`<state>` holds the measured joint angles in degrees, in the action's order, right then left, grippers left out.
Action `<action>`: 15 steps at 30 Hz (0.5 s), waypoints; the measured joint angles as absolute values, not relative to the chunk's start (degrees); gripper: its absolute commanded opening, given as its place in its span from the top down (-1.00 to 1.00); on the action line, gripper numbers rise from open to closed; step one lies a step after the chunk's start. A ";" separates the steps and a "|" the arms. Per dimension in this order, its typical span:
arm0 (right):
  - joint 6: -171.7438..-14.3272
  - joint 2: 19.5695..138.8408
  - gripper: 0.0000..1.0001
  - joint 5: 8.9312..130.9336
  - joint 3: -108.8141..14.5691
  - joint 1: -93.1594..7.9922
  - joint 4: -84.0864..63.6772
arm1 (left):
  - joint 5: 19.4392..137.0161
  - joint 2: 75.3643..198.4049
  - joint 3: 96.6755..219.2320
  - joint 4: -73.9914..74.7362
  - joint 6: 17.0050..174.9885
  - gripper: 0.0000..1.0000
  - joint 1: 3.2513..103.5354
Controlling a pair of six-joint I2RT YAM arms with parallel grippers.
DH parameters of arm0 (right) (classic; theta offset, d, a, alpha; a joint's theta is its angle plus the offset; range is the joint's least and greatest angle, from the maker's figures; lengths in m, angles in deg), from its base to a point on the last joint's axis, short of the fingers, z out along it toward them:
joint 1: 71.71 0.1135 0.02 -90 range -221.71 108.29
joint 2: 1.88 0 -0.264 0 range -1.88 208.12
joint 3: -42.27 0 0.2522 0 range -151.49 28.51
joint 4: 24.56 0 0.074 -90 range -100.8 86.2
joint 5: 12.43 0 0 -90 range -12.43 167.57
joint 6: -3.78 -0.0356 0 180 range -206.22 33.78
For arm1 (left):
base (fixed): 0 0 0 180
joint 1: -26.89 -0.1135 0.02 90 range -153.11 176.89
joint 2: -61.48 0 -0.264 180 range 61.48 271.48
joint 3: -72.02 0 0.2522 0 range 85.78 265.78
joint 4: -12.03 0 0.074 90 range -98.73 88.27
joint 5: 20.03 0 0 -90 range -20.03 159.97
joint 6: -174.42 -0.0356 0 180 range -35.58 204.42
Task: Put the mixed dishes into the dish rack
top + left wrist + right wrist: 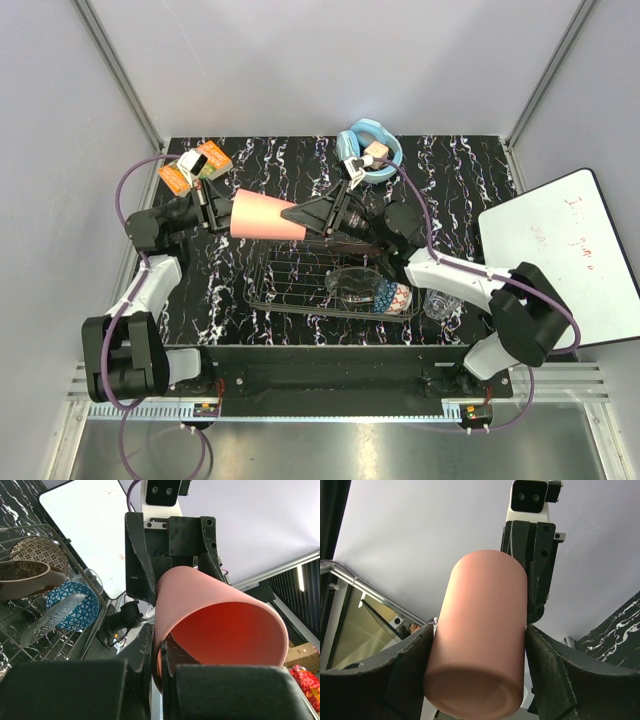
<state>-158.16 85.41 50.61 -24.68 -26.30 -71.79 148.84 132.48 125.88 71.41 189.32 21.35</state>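
Observation:
The pink cup (265, 215) hangs on its side in the air above the rack's far left corner. My left gripper (222, 213) is shut on its rim; one finger is inside the mouth (162, 642). My right gripper (302, 218) closes on the cup's base end, a finger pressed to each side (477, 635). The wire dish rack (285, 272) holds the clear glass bowl (352, 285) and the blue patterned bowl (395, 297). A patterned plate (40, 552) shows in the rack in the left wrist view. The clear glass cup (438, 305) stands on the table right of the rack.
A light-blue bowl with a tan cube (370, 150) sits at the back centre. An orange-green book (195, 165) lies at the back left. A whiteboard (570, 255) lies off the table's right edge.

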 measured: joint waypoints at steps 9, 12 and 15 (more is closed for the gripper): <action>-153.73 81.39 1.00 49.98 -23.72 -26.76 -59.29 | 154.00 141.22 131.02 72.16 191.92 -0.98 17.05; -150.05 76.62 1.00 49.89 -22.91 -27.99 -50.85 | 154.26 143.89 132.07 71.68 192.97 -0.98 11.98; -145.03 72.82 1.00 50.44 -23.65 -28.93 -41.43 | 154.61 144.26 133.27 71.61 193.32 -0.98 4.98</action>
